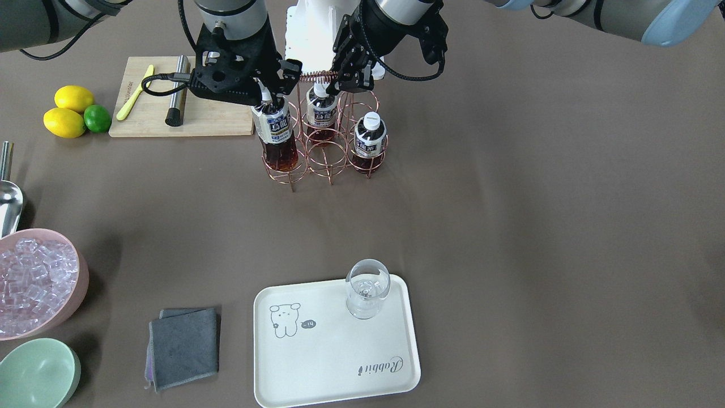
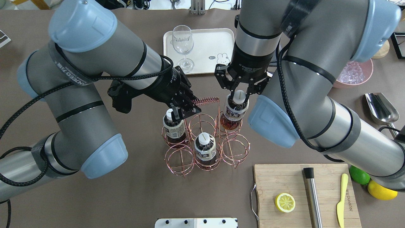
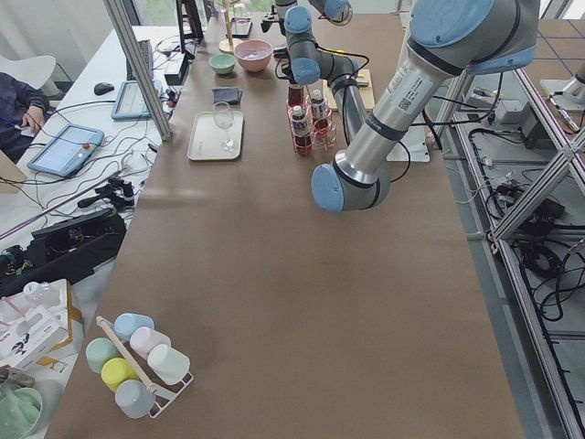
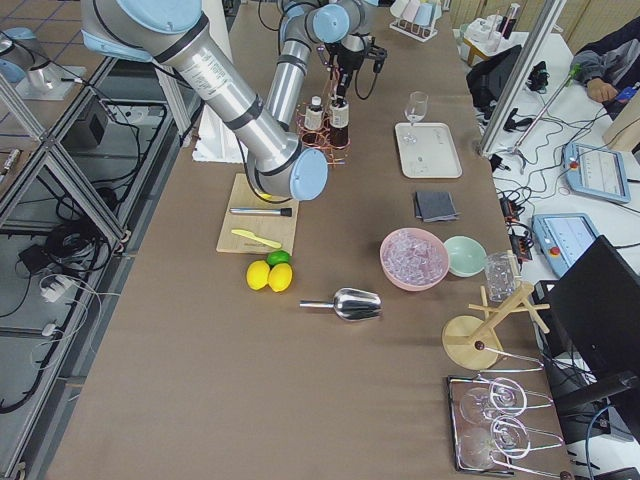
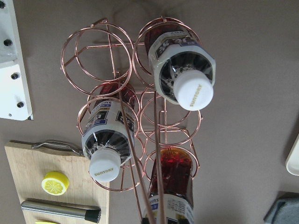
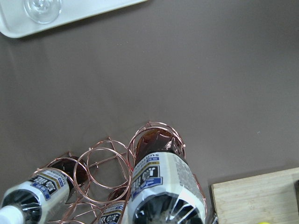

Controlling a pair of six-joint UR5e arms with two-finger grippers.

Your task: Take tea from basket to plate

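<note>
Three tea bottles stand at a copper wire basket (image 1: 331, 164) at mid-table. My right gripper (image 1: 273, 101) is shut on the cap of one tea bottle (image 1: 277, 136) and holds it upright, partly raised, its base still at the top ring of its cell; it also shows in the overhead view (image 2: 234, 110) and the right wrist view (image 6: 163, 186). My left gripper (image 2: 186, 109) is shut on the basket's coiled handle (image 2: 206, 101). Two more bottles (image 2: 173, 126) (image 2: 205, 147) sit in their cells. The cream plate (image 1: 334, 362) lies at the table's far side from the robot.
A wine glass (image 1: 367, 289) stands on the plate's corner. A grey cloth (image 1: 184, 345), a pink bowl of ice (image 1: 34, 283) and a green bowl (image 1: 37, 374) lie beside it. A cutting board (image 1: 153, 113), lemons (image 1: 68, 113) and a metal scoop (image 1: 8, 198) are on my right side.
</note>
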